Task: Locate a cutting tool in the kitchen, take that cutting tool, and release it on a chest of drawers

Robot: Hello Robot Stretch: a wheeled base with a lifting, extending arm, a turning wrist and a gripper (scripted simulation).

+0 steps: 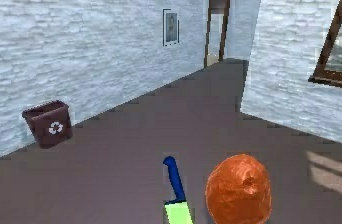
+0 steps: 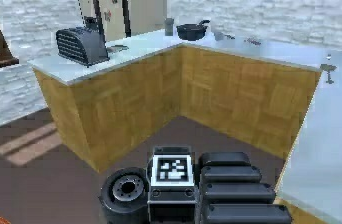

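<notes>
Forward view puts the knife (image 1: 176, 196) at 6 o'clock, beside an orange lump (image 1: 239, 190). You cannot tell whether the gripper (image 2: 126, 192) holds anything, so turn gently toward the 12 o'clock doorway (image 1: 217, 32).

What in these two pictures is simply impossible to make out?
Knife: forward view, its green blade is cut off by the bottom edge.
Orange round thing: forward view, the bottom edge cuts it; too vague to name.
End effector: arm side view, its far end is lost among dark parts, so whether it holds anything cannot be told.
Small items on the counter: arm side view, too small to name.
</notes>
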